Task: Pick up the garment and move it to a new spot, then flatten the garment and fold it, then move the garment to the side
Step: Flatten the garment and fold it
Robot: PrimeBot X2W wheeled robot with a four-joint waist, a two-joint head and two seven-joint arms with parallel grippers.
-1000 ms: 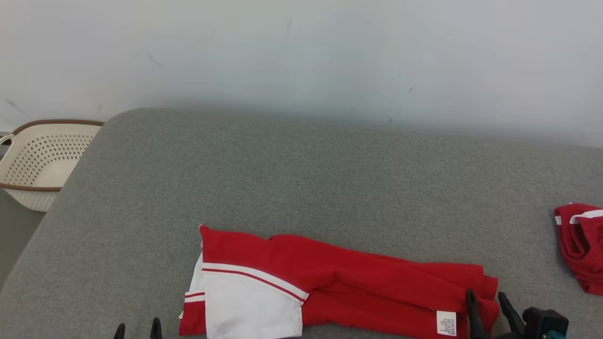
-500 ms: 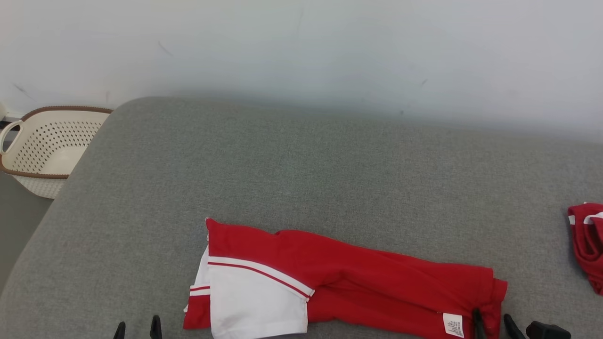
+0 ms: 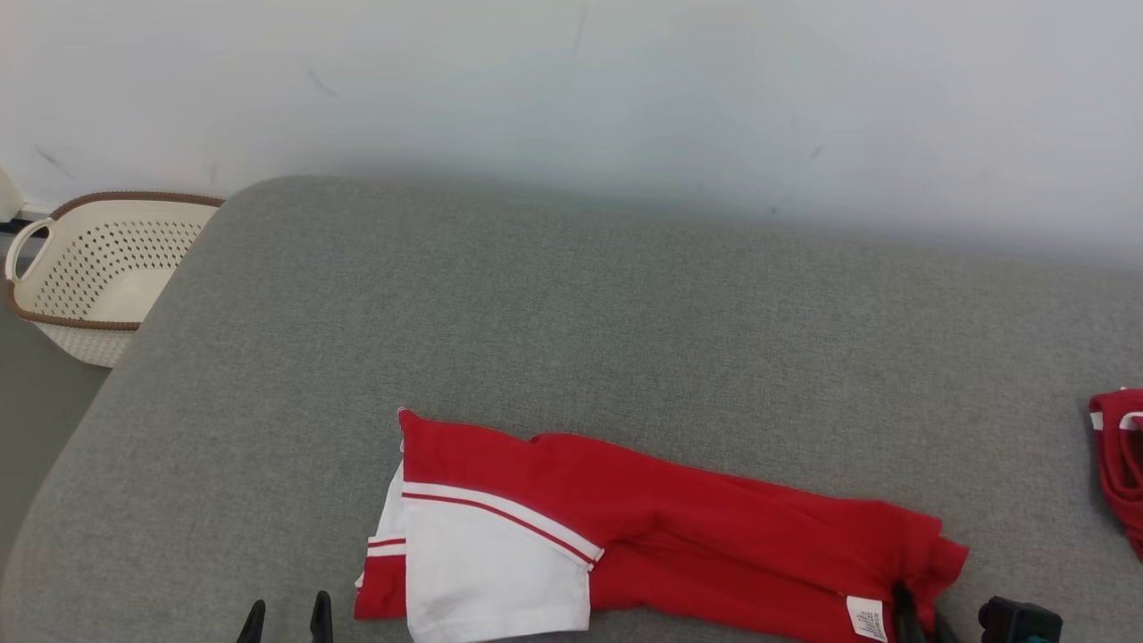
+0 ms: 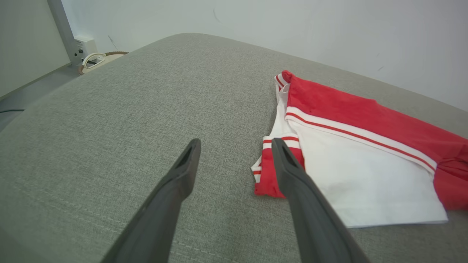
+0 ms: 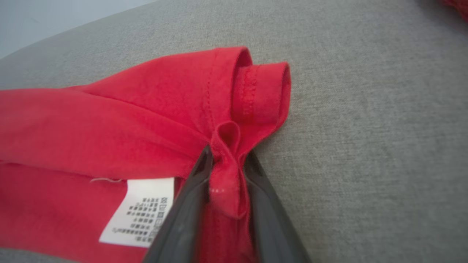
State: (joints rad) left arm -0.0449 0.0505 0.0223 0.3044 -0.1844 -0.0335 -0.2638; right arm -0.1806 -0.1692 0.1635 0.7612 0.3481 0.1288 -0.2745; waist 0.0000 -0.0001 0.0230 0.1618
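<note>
The garment (image 3: 679,527), a red shirt with a white panel and red-and-white stripes, lies folded in a long strip on the grey cushion (image 3: 571,313). My right gripper (image 3: 920,616) is at its right end, near the white label. In the right wrist view the right gripper (image 5: 228,153) pinches a bunched fold of the red hem (image 5: 128,120) between its fingers. My left gripper (image 3: 286,621) hovers open over the bare cushion just left of the garment's striped end. In the left wrist view the left gripper (image 4: 236,144) holds nothing, and the garment (image 4: 365,153) lies to its right.
A cream perforated basket (image 3: 98,268) with a brown rim stands on the floor past the cushion's left edge. Another red garment (image 3: 1121,455) lies at the right edge. A pale wall runs behind the cushion.
My right gripper's fingers have closed onto the garment's right hem and bunched it. The head camera has shifted, so the whole picture sits differently. The left gripper stays open.
</note>
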